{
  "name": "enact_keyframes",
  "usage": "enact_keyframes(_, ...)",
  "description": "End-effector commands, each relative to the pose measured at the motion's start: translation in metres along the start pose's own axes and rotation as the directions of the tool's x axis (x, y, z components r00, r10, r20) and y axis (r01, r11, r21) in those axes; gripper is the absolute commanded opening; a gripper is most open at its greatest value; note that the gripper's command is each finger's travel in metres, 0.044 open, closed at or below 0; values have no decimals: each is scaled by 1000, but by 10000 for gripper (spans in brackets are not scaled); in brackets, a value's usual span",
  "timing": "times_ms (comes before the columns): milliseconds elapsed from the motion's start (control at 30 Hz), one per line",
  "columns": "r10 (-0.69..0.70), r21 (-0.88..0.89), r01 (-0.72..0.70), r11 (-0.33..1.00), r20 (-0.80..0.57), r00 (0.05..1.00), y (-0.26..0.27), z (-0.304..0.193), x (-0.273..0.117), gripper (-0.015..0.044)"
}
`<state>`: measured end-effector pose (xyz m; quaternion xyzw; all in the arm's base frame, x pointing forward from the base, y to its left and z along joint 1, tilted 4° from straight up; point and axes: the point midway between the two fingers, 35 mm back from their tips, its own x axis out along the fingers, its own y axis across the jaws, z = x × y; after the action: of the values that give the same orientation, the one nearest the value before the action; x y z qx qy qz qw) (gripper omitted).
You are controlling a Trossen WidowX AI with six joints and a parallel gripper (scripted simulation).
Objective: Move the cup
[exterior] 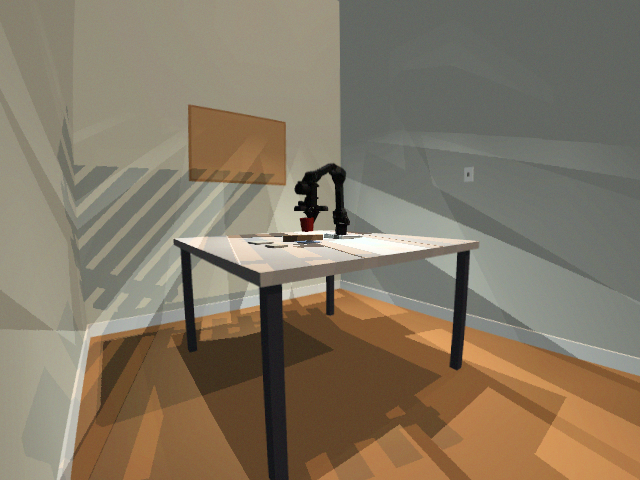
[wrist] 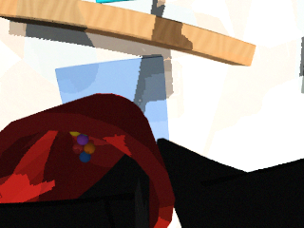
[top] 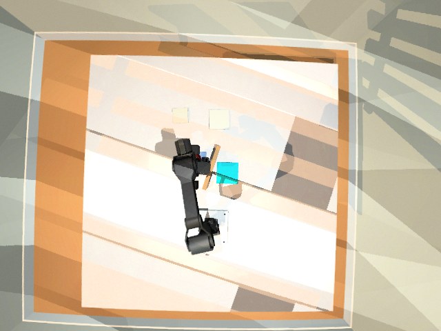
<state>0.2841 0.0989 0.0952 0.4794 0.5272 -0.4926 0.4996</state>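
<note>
The floor (top: 60, 178) (exterior: 361, 387) is orange-brown and carries a broad pale counter (top: 142, 256) (exterior: 232, 258) on dark legs. Bands of light and shadow cross both surfaces. A tan board (exterior: 237, 144) is mounted on the wall in the exterior view.

The black arm (top: 189, 199) (exterior: 338, 193) stands on the counter, arched, with its wrist end directed downward. A wooden bar (top: 216, 151) (exterior: 302, 238) (wrist: 214, 47) lies at a slant between two pads: a cyan pad (top: 227, 169) (wrist: 114, 1) on one side and a blue pad (top: 202, 154) (wrist: 109, 81) on the other. Well apart from these, two pale squares, a larger one (top: 219, 119) and a smaller one (top: 180, 115), lie side by side with a gap between them.

The pincer (top: 203, 160) (exterior: 310, 213) (wrist: 151, 147) is closed on the wall of the red cup (top: 198, 156) (exterior: 307, 224) (wrist: 102, 104), one finger inside and one outside. The cup is found raised above the counter, on the blue pad's side of the bar; it overlaps part of that pad in the wrist view. Marbles (wrist: 83, 140) are visible inside the cup: yellow, purple, red, orange and blue. Their full count cannot be verified.
</note>
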Motion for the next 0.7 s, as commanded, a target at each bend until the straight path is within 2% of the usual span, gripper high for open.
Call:
enact_keyframes(0,-1,0,1,1000,0,1000,0,0,0,0)
enact_keyframes(667,-1,-4,1,1000,0,1000,-10,35,0,0)
